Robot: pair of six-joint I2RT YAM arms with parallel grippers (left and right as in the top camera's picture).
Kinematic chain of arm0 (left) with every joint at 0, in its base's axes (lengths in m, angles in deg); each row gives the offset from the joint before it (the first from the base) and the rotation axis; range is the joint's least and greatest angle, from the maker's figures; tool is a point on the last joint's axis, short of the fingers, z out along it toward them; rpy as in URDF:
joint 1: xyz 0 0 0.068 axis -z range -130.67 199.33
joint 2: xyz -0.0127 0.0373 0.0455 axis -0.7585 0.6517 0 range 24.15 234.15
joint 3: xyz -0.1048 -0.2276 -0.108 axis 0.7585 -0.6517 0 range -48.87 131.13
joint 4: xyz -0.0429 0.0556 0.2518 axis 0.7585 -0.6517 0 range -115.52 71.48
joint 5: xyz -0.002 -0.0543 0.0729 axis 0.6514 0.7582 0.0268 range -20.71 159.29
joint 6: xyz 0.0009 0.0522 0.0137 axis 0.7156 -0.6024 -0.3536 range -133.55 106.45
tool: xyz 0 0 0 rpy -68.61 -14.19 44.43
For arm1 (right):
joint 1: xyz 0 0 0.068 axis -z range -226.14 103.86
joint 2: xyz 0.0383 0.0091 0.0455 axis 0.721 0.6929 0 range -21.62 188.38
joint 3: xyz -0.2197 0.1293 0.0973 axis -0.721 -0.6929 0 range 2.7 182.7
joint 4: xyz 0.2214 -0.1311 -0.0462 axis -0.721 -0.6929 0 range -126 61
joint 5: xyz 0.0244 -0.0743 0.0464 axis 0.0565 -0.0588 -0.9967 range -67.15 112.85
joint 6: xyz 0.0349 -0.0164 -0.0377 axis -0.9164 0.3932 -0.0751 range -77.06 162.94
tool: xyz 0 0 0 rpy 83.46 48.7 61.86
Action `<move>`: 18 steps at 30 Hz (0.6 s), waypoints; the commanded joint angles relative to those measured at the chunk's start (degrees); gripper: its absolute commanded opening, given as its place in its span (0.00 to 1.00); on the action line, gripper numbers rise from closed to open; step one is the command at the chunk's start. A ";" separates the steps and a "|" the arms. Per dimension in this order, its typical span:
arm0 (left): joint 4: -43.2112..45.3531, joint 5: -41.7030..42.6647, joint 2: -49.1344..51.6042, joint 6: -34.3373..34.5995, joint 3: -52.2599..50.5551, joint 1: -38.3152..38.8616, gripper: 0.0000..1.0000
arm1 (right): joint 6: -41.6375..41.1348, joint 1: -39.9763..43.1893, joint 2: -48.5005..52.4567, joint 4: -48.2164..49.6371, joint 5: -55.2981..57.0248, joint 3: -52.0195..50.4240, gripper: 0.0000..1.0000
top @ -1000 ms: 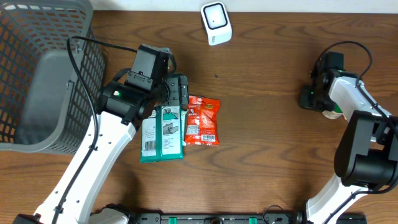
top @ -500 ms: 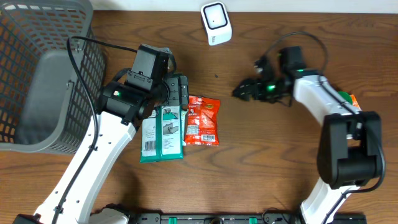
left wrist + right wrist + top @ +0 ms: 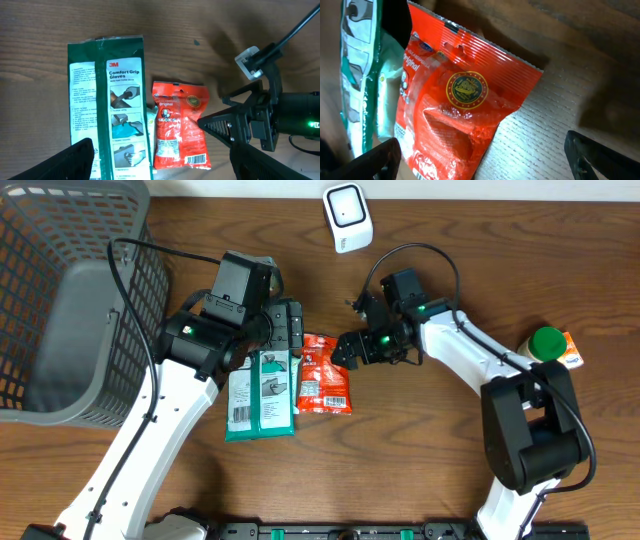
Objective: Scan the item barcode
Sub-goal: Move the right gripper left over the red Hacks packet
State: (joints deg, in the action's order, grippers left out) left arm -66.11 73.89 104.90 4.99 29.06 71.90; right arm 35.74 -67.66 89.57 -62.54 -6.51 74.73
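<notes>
Red snack bag (image 3: 325,375) lies flat on the counter (image 3: 430,470) beside the green glove pack (image 3: 262,395), probably light and slippery, so the wide-open right hand (image 3: 345,352) should pinch its top seam

Even light — soft shadows, glare on red packet (image 3: 460,100).

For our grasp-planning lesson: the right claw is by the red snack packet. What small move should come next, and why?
Probably lower the right claw onto the near edge of the red snack packet and close. The claw stands open and empty, and the packet lies flat on the table, apart from the white scanner.
</notes>
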 commanded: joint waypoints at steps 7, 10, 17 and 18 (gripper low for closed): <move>-0.09 2.82 0.17 -0.31 0.94 0.02 0.88 | -0.46 0.90 0.04 1.03 1.90 -0.04 0.99; -1.18 4.50 0.17 -0.33 0.94 0.02 0.88 | -0.46 0.98 0.04 0.98 1.88 -0.04 0.99; -4.63 8.59 0.83 -0.31 -1.29 0.09 0.60 | -0.46 3.78 0.04 0.02 -2.73 -0.04 0.99; -4.66 9.64 1.03 -0.31 -1.77 0.15 0.47 | -0.46 4.31 0.04 -0.13 -3.23 -0.04 0.99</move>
State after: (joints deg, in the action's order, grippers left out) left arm -70.59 79.57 104.97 4.90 29.00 71.90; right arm 35.72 -65.47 89.57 -62.34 -6.08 74.73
